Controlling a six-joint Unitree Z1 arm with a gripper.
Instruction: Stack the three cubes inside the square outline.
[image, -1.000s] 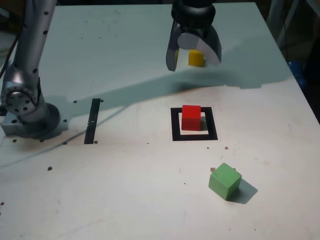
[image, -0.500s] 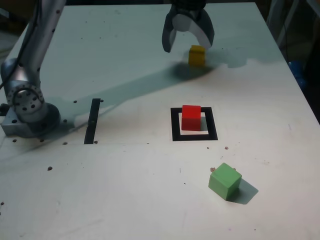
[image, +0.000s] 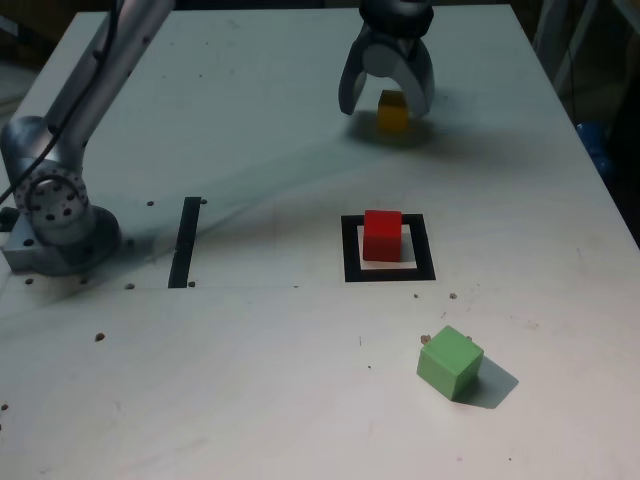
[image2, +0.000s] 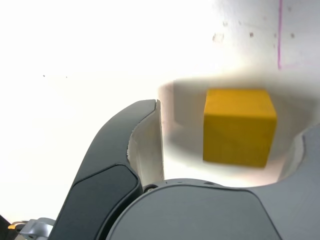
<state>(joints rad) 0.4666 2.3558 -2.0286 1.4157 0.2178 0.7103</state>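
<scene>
White table (image: 250, 400) with three cubes (image: 449, 362)

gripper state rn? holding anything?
Gripper: open, jaws either side of the yellow cube, not touching it, holding nothing.

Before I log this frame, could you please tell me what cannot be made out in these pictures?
- Yellow cube: in the exterior view the gripper hides its right edge, so contact cannot be told.
- Same cube in the wrist view: one finger stands clear; the other side is cut off by the picture's edge.
- Red cube, square outline, green cube: absent from the wrist view.
- The table there is washed out by glare.
</scene>
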